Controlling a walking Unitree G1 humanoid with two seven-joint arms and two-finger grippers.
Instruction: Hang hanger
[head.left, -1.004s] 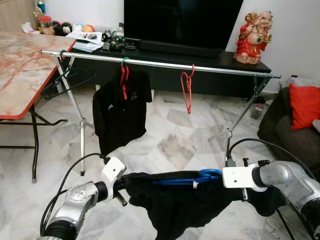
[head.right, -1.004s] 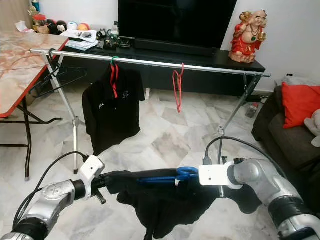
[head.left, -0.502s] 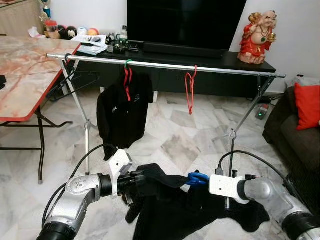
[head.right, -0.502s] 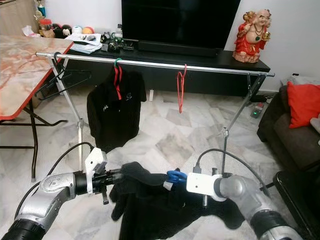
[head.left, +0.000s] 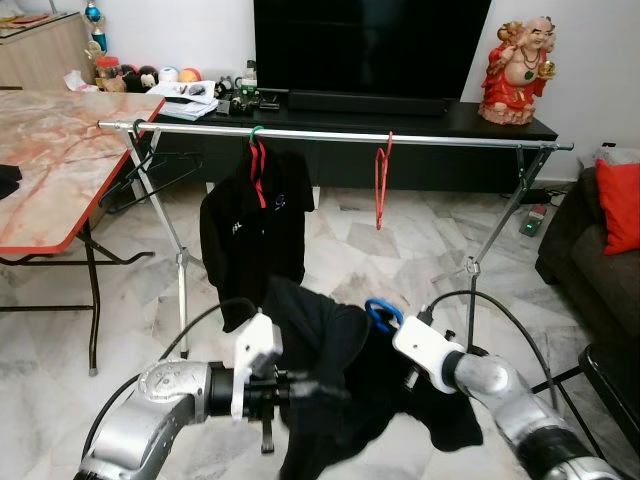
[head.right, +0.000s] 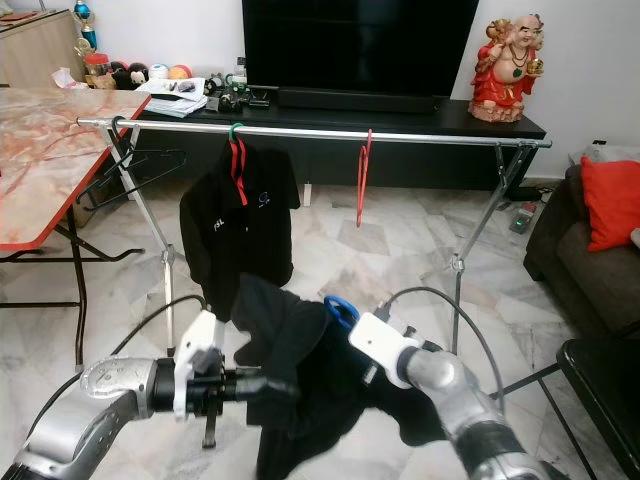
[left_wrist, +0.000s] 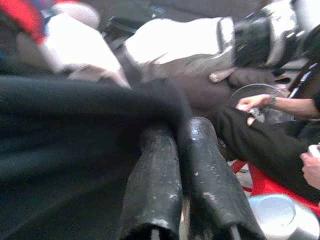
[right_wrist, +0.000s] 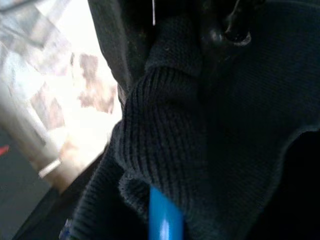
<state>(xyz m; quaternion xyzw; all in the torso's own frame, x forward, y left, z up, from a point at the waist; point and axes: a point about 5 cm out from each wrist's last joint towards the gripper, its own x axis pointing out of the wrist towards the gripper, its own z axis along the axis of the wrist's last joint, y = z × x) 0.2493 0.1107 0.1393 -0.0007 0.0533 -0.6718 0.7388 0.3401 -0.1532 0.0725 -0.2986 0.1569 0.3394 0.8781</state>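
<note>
I am mid-carry: my left tool (head.left: 300, 386) pinches the black knit garment (head.left: 330, 370) on its blue plastic hanger (head.left: 379, 314), low before the long silver clothes rail (head.left: 330, 137), my right tool's fingers hidden in cloth, so next I lift the hook onto the rail.

Four hangers — blue (head.left: 379, 313), red, green, black (head.left: 150, 170) — two black garments (head.left: 330, 375) (head.left: 254, 230), one rail (head.left: 330, 136).

Silver arms (head.left: 150, 405), white wrists, black cables
</note>
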